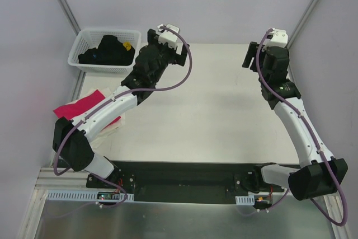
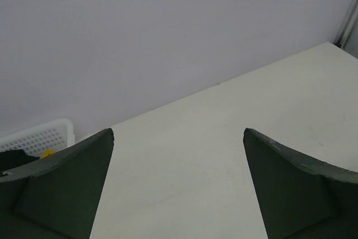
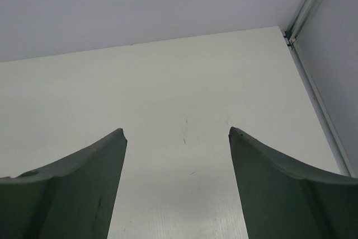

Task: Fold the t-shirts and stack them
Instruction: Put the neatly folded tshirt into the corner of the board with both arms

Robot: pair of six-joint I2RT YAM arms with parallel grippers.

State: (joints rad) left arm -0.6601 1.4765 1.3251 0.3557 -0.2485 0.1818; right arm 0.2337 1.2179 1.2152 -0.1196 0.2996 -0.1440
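A bright magenta-red t-shirt [image 1: 78, 106] lies folded at the table's left edge, partly under my left arm. A pale cloth edge [image 1: 115, 126] shows beside it, mostly hidden by the arm, so I cannot tell whether it is the cream-white shirt. My left gripper [image 2: 179, 132] is raised over the back left of the table [image 1: 207, 110], near the basket, open with nothing between its fingers. My right gripper [image 3: 177, 131] hangs over the back right corner, also open and empty. Both wrist views show only bare tabletop between the fingers.
A white lattice basket [image 1: 84, 62] stands at the back left corner, holding dark clothing [image 1: 109, 51] and something yellow [image 1: 127, 45]. Grey walls close in the back and both sides. A metal rail [image 3: 316, 90] runs along the table's right edge.
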